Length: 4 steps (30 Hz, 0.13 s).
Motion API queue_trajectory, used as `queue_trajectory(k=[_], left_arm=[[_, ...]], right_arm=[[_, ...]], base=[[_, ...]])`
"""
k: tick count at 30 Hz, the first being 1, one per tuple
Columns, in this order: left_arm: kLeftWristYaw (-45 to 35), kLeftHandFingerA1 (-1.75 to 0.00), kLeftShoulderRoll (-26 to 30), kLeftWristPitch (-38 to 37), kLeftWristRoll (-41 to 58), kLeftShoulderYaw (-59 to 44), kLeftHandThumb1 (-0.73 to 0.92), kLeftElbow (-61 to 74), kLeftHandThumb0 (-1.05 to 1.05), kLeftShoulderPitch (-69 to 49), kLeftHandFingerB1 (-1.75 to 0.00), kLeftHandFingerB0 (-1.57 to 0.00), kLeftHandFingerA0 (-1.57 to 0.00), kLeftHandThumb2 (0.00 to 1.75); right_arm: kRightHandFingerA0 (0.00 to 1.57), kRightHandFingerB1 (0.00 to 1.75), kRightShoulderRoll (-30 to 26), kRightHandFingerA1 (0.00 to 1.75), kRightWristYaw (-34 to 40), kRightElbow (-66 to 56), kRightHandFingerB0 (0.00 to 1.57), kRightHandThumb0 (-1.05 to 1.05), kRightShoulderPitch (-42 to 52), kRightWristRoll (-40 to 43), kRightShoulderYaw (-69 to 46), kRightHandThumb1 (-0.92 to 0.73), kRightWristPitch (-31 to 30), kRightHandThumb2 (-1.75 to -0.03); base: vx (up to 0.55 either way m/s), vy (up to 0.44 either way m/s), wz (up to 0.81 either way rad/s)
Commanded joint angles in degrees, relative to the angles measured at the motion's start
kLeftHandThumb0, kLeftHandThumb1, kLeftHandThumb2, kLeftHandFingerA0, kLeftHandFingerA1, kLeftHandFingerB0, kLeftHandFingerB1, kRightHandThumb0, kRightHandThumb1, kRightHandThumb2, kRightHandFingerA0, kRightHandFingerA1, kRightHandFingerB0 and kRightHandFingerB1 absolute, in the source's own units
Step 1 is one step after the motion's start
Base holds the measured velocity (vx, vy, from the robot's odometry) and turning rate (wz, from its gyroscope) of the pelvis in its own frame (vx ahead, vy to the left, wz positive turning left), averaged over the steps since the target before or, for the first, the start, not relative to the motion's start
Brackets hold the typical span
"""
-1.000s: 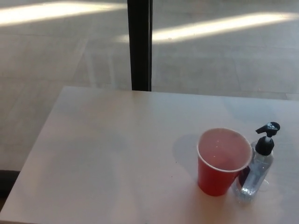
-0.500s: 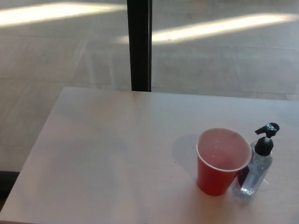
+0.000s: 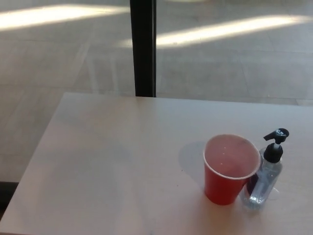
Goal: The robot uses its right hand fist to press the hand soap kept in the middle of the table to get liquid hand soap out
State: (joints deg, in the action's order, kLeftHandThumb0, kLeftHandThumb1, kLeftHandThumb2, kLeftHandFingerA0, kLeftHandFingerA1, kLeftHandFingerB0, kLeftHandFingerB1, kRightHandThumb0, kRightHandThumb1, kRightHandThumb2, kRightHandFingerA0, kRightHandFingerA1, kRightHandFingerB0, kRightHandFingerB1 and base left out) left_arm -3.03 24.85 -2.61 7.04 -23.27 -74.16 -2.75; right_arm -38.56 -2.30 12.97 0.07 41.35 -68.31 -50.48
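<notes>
On table (image 3: 98, 161) | soap bottle (image 3: 264, 178) touching red cup (image 3: 230, 171) | hands, fingers unseen

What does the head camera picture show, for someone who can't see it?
A red cup stands on a pale table, with a clear soap bottle with a black pump close beside it on the right. No robot hand shows. Behind the table are a dark post and sunlit floor.

Table (image 3: 112, 156): pale and smooth, seen from above, with its far edge by a dark post.
Red cup (image 3: 229, 172): stood upright on the near right part of the table, open at the top.
Soap bottle (image 3: 264, 172): clear with a black pump, stood just right of the cup.
</notes>
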Motion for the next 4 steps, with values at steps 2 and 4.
queue_trajectory(k=[2, 4], left_arm=[[0.26, -0.75, 0.97, -0.36, 0.38, -0.06, 0.70, -0.01, -0.54, -0.60, -0.54, -0.53, -0.71, 0.60], [0.75, -0.74, 0.96, -0.15, 0.35, -0.04, 0.69, 0.10, -0.54, -0.53, -0.54, -0.54, -0.71, 0.60]], right_arm=[[1.57, 1.34, 24.50, 1.55, 15.08, 10.45, 1.22, -0.21, 14.39, -14.54, -0.46, -0.61, 27.07, -1.43], [1.31, 1.56, 26.81, 1.74, 14.06, 8.20, 0.99, -0.43, 15.84, -14.56, 1.10, -0.27, 25.71, -1.75]], base=[[0.00, 0.000, 0.00], [0.00, 0.000, 0.00]])
